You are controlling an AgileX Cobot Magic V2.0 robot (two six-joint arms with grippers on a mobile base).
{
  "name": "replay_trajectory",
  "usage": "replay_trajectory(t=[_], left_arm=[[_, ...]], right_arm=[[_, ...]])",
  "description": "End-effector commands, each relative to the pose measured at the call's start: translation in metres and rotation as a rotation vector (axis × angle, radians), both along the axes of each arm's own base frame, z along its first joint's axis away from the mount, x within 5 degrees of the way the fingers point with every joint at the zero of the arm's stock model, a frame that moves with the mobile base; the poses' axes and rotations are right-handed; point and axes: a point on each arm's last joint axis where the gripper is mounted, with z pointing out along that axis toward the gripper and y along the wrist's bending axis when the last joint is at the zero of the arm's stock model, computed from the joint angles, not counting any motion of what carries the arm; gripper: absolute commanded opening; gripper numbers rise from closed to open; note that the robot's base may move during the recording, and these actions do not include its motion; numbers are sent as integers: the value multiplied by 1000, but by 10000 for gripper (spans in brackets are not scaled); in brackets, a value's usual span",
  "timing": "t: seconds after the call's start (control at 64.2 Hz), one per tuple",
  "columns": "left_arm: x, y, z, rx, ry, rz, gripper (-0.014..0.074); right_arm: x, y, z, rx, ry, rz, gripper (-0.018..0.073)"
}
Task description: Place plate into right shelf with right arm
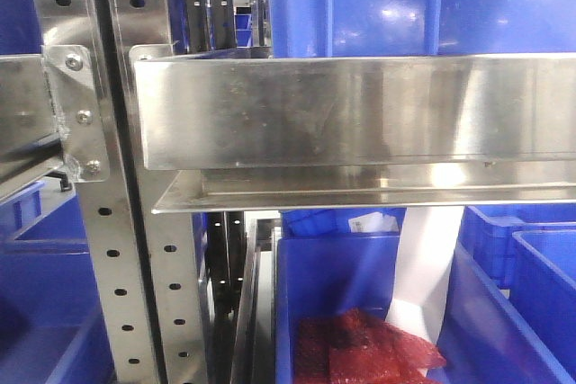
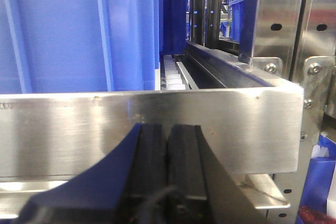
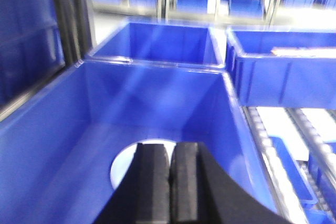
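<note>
In the right wrist view, the white plate (image 3: 125,169) lies flat on the floor of a deep blue bin (image 3: 52,145). My right gripper (image 3: 171,148) hangs over the plate's right part and hides it; the jaws are pressed together with nothing between them. This view is blurred. The right shelf shows in the front view as a brushed steel ledge (image 1: 360,114) on perforated uprights (image 1: 112,258), with neither the plate nor the grippers seen there. My left gripper (image 2: 168,129) is shut and empty, close in front of a steel ledge (image 2: 68,129).
More blue bins (image 3: 283,77) stand behind and to the right, beside roller rails (image 3: 268,150). In the front view a blue bin (image 1: 310,276) under the ledge holds red packets (image 1: 360,348) and a white strip (image 1: 423,258). A tall blue bin (image 2: 79,30) stands above the left ledge.
</note>
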Motion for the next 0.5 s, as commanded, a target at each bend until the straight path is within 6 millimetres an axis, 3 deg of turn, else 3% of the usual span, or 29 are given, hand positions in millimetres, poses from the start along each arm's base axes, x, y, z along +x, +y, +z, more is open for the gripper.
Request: replay_trajectory(t=[0.0,0.249,0.358,0.483], left_arm=[[-1,2,6,-11,-91,16,-47],[-1,2,6,-11,-91,16,-47],[-1,2,6,-11,-91,16,-47],[-1,2,6,-11,-91,16,-47]], right_arm=[[-30,-6,-5,5,-116,16,50],[-86,-19,-92,3,-143,34,50],[-97,-22,-124,-1,-127,36,50],[-103,-23,-146,-4,-114,36,50]])
